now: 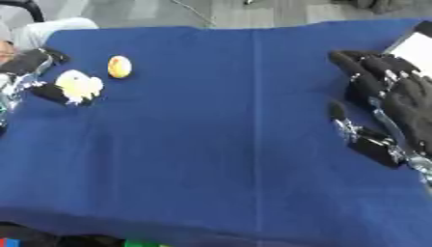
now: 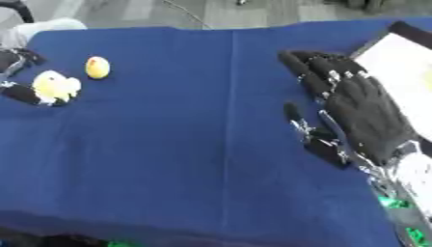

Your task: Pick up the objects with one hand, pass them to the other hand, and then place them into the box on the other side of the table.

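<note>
A pale yellow-white object (image 1: 78,84) lies on the blue table (image 1: 219,135) at the far left. My left hand (image 1: 32,62) reaches in from the left edge and is open. Its fingers stretch above the object, and its thumb (image 1: 55,93) lies against the object's lower left side. A small yellow egg-shaped object (image 1: 119,66) sits just beyond, to the upper right of the first. My right hand (image 2: 363,111) hovers over the right side of the table, open with fingers spread and pointing away. The box (image 2: 397,58), white inside with a dark rim, stands at the far right edge.
The blue cloth has a centre seam running front to back. Grey floor lies past the far edge. A pale rounded thing (image 1: 52,26) sits beyond the far left corner. Small red and green bits (image 1: 139,243) show below the front edge.
</note>
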Tool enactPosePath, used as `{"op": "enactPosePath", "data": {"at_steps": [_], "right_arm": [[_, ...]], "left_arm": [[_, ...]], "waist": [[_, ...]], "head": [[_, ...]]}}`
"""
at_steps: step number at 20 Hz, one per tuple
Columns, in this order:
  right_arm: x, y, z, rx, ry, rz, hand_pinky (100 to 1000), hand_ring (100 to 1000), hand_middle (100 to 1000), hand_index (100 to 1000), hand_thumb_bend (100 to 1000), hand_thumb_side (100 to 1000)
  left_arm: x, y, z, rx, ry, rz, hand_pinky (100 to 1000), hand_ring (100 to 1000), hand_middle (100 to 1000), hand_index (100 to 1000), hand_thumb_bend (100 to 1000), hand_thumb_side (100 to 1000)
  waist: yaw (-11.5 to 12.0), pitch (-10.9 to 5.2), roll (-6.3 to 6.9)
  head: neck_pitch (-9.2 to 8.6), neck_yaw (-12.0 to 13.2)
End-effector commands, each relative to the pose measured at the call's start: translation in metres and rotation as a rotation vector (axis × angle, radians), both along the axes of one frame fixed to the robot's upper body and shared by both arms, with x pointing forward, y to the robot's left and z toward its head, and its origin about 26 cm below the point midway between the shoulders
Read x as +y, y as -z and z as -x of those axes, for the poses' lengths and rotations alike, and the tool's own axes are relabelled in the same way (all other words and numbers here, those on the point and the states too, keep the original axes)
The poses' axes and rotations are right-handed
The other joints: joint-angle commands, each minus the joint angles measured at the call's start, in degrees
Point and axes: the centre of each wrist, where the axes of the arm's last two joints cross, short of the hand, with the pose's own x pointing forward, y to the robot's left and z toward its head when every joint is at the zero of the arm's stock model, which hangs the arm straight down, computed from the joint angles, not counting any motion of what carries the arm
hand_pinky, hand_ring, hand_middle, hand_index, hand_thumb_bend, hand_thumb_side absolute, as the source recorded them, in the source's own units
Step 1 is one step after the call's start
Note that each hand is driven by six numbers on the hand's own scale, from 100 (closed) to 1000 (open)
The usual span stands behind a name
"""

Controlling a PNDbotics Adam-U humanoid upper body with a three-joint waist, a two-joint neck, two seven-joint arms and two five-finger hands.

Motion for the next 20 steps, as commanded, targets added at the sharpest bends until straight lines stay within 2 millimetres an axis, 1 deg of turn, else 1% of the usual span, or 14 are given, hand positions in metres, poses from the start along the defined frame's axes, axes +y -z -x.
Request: {"op": "enactPosePath", "data": {"at_steps": [1,8,10,11,13,15,17,20], "right_arm": [[-0.002,-0.008,0.002,-0.028,-0.002,-0.007,808,851,855,995,100,100],[-0.002,-0.008,0.002,-0.026,-0.001,-0.006,808,851,855,995,100,100],[-0.003,-0.008,0.002,-0.025,0.000,-0.008,807,851,855,995,100,100],[-0.003,-0.008,0.002,-0.024,0.001,-0.009,807,851,855,995,100,100],[-0.003,-0.007,0.002,-0.022,0.005,-0.012,807,851,855,996,100,100],[-0.004,-0.006,0.002,-0.021,0.010,-0.015,807,851,855,996,100,100],[-0.004,-0.006,0.002,-0.020,0.011,-0.016,806,852,855,996,100,100],[-0.004,-0.006,0.002,-0.019,0.012,-0.018,806,852,855,997,100,100]], "left_arm": [[0.010,-0.010,0.001,-0.050,-0.016,-0.071,806,736,721,825,854,510],[0.012,0.002,0.004,-0.099,-0.028,-0.167,801,725,712,815,837,493],[0.013,0.003,0.004,-0.111,-0.031,-0.189,794,708,698,804,809,477],[0.012,0.003,0.004,-0.116,-0.029,-0.226,790,702,692,799,796,468],[0.009,0.002,0.000,-0.129,-0.015,-0.382,782,687,679,787,780,451],[0.006,-0.001,-0.003,-0.149,-0.008,-0.487,773,672,664,776,764,434],[0.006,-0.004,-0.005,-0.167,-0.008,-0.532,768,663,656,769,756,424],[0.006,-0.005,-0.005,-0.174,-0.010,-0.552,766,658,652,766,742,420]], "waist": [[0.13,-0.70,-0.10],[0.21,-0.72,-0.14],[0.24,-0.73,-0.17],[0.30,-0.73,-0.22],[0.60,-0.79,-0.38],[0.83,-0.82,-0.47],[0.95,-0.84,-0.49],[0.97,-0.81,-0.48]], "head": [[-0.15,0.19],[-0.15,0.27],[-0.15,0.29],[-0.15,0.26],[-0.15,0.05],[-0.15,-0.09],[-0.15,-0.14],[-0.15,-0.11]]}}
